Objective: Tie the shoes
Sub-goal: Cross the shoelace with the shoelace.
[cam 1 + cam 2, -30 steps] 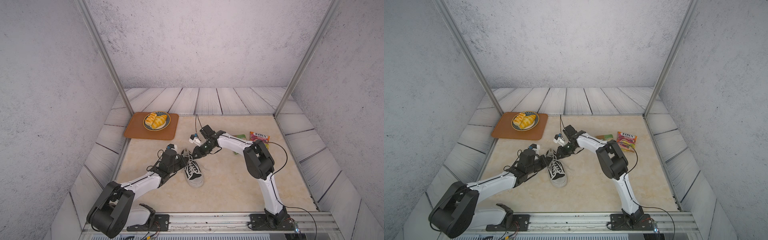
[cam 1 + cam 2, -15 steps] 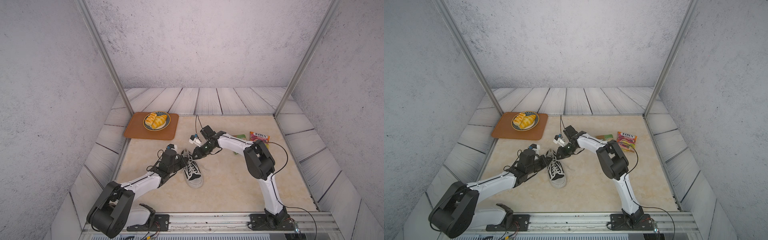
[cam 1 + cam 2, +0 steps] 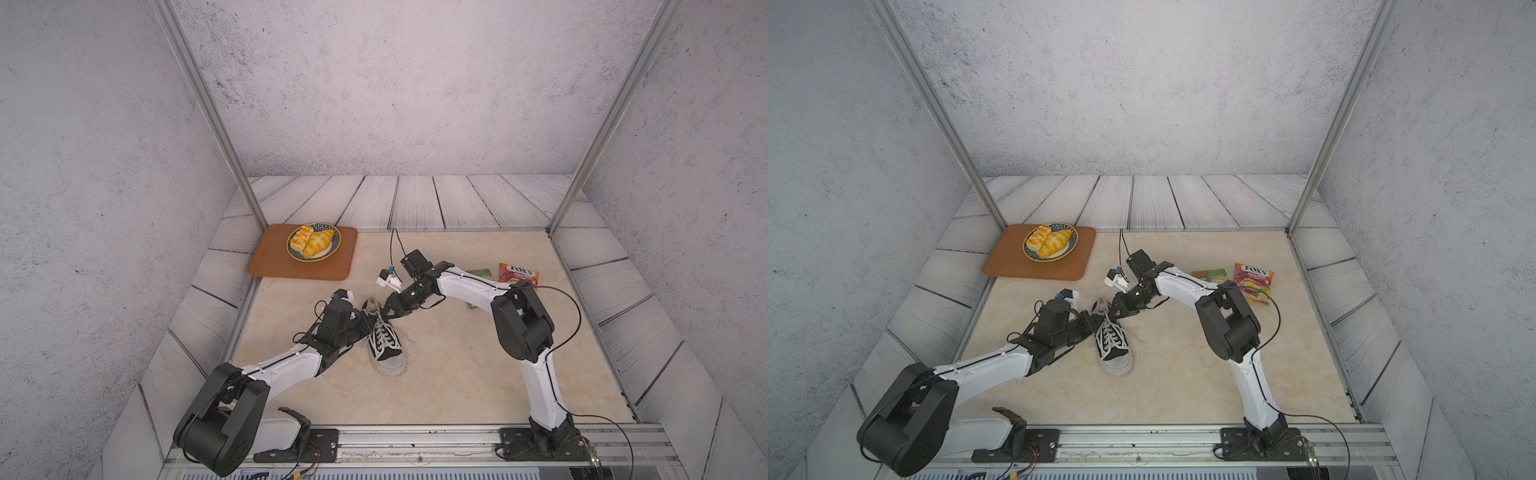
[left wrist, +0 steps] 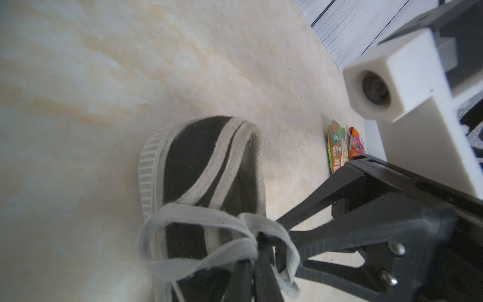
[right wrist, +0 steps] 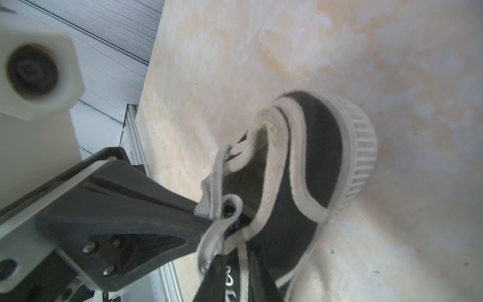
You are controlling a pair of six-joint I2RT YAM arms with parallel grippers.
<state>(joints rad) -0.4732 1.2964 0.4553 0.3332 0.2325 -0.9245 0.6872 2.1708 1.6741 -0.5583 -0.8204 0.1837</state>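
Laces (image 4: 198, 213) of the black shoe (image 3: 386, 347) are gripped from the left side at the top of the lacing, by the ankle opening. The shoe stands on its white sole on the pale desk (image 3: 457, 374), left of the middle. Its toe cap points toward the near edge where the arms are mounted, and its heel toward the far wall.

The left claw (image 3: 371, 322) reaches in low from the shoe's left side. Its fingers are pressed together, and in the left wrist view a lace strand wraps around their tips. The right claw (image 3: 387, 313) comes in from the far right and meets it just above the tongue. It stands narrow, and in the right wrist view a flat white strand runs between its fingers (image 5: 213, 282), not pinched yet. The tips of the two claws almost touch, with loose loops of lace hanging around them. Below, the lacing crosses through the eyelets down toward the toe cap.

At the far left corner of the desk lies a brown tray (image 3: 270, 266) carrying a plate (image 3: 337, 243) of yellow pastries (image 3: 311, 243). Near the far right edge lie a bright candy bag (image 3: 519, 273) and, just beside it, a green packet (image 3: 480, 274) partly hidden behind the right arm. Both are well apart from the shoe.
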